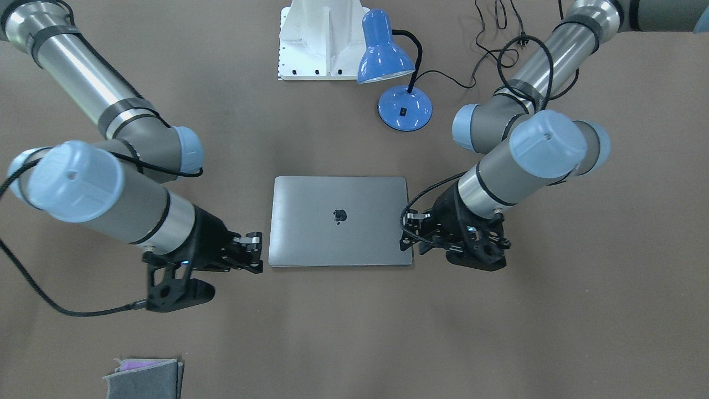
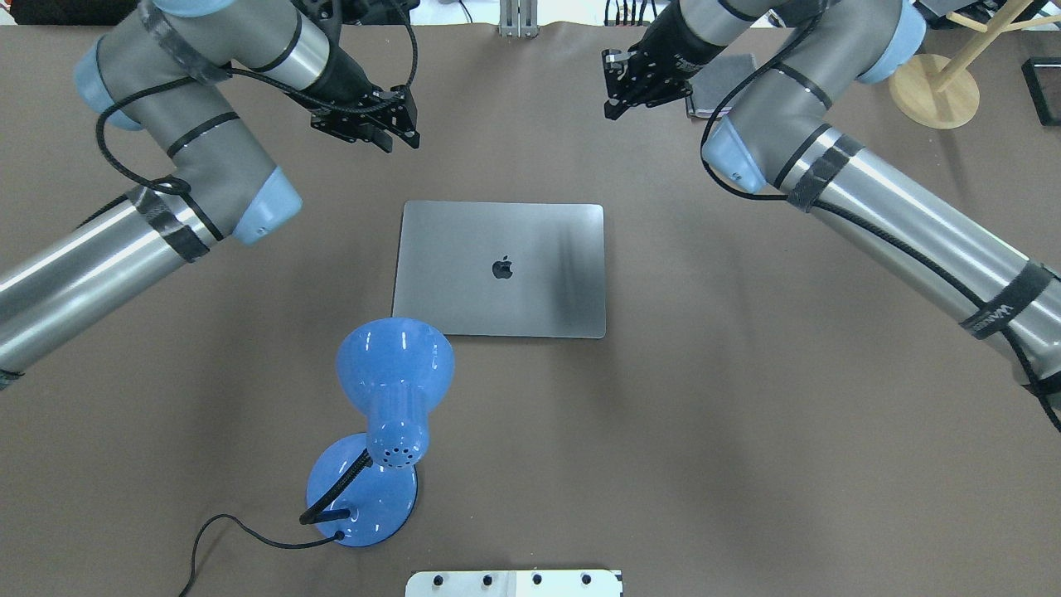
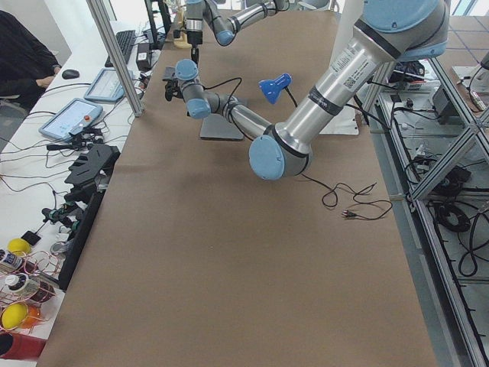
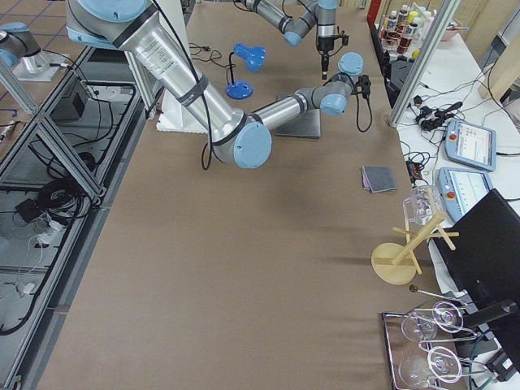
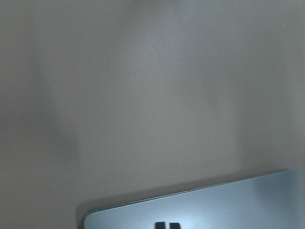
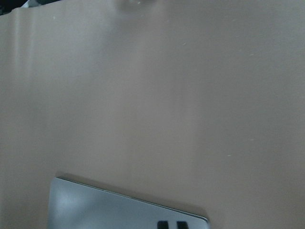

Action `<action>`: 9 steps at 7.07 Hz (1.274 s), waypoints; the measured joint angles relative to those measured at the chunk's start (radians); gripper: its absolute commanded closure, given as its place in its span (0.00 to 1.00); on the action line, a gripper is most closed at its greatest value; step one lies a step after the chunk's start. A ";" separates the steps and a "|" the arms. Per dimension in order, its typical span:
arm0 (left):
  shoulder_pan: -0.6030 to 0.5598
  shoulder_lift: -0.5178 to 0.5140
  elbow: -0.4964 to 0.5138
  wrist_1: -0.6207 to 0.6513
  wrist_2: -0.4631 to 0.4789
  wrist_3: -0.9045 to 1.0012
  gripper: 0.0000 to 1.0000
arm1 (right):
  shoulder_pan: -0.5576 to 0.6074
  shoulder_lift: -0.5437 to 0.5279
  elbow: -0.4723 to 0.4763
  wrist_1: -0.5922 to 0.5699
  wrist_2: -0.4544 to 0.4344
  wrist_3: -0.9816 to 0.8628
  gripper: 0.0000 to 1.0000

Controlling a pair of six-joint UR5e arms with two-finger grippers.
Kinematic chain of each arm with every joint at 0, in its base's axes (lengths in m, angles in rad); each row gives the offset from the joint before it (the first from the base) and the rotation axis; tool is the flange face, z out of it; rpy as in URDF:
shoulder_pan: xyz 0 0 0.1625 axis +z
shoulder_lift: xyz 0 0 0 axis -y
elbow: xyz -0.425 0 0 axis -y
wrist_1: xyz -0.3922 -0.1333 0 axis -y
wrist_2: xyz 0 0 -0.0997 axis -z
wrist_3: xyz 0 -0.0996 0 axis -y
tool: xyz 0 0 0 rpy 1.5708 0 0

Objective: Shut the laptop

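Note:
The space-grey laptop [image 1: 340,221] lies shut and flat on the brown table, lid down with the dark apple logo facing up [image 2: 501,269]. My left gripper [image 2: 404,133] hovers above the table beyond the laptop's far left corner. My right gripper [image 2: 613,98] hovers beyond its far right corner. Neither touches the laptop. Each wrist view shows a far corner of the lid [image 5: 214,205] [image 6: 105,210], with two fingertips close together at the bottom edge. The left gripper is partly open, the right one shut, and both are empty.
A blue desk lamp [image 2: 394,365] with a black cord stands on the robot's side of the laptop, its shade near the near left corner. A white base plate [image 2: 514,583] is behind it. A folded grey cloth [image 1: 144,379] lies at the far edge. A wooden stand [image 2: 937,95] is far right.

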 measured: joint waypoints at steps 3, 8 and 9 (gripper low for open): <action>-0.203 0.217 -0.212 0.040 0.003 0.079 0.02 | 0.146 -0.171 0.179 -0.242 -0.039 -0.222 0.00; -0.557 0.536 -0.446 0.515 -0.002 0.879 0.02 | 0.381 -0.448 0.386 -0.809 -0.203 -1.055 0.00; -0.581 0.580 -0.445 0.600 0.001 0.945 0.02 | 0.420 -0.508 0.396 -0.820 -0.166 -1.098 0.00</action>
